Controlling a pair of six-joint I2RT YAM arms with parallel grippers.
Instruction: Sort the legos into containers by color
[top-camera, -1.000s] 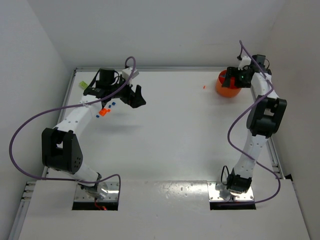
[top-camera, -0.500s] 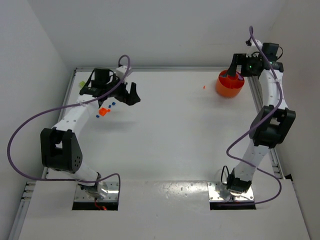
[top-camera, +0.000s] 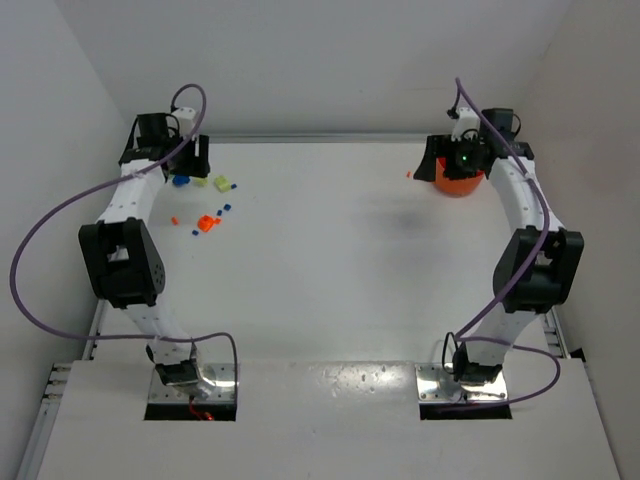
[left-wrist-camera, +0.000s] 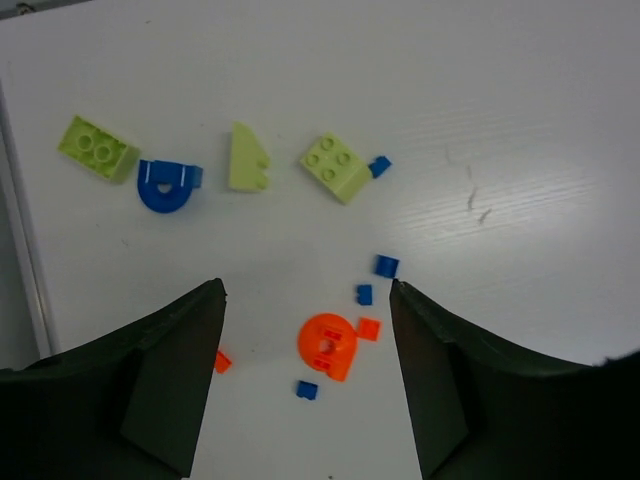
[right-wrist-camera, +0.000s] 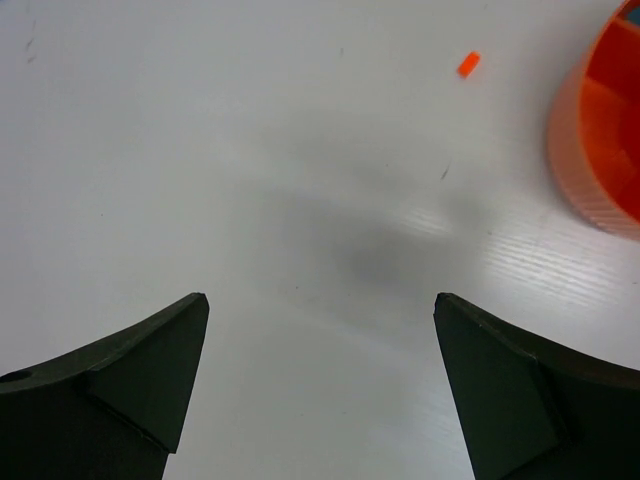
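- Hovering the left end effector (left-wrist-camera: 305, 330) above the loose legos (top-camera: 208, 222) at the far left corner of the surface (top-camera: 320, 270), with jaws parted and nothing gripped.
- Looking like the pick step, very early in the sort, with every brick in view lying on the surface and none in a grasp.
- Framing an orange-red round piece (left-wrist-camera: 326, 347) between the two fingers in the left wrist view, with a tiny orange-red brick (left-wrist-camera: 369, 328) just beside it and small blue bricks (left-wrist-camera: 364, 294) near.
- Lying nearer the far edge, in a loose row: a blue ring-shaped piece (left-wrist-camera: 165, 186) and three yellow-green bricks (left-wrist-camera: 333, 167).
- Holding the right end effector (right-wrist-camera: 315, 310) spread wide and empty at the far right corner, just beside the orange bowl (right-wrist-camera: 600, 130), with one stray orange-red brick (right-wrist-camera: 468, 64) on the surface near the bowl, outside it.
- No telling the contents of the compartments from the sliver of bowl in view.
- Next, probably: lowering the left end effector onto the yellow-green brick at the far left corner, closing on it alone, then carrying it to the bowl, well apart from the pile.
- Calling for fine aim, with bricks far smaller than the fingers, easy to nudge away or to pinch two at once.
- Possibly calling for a handover, or for the bowl to come closer, with pile and bowl at opposite far corners.
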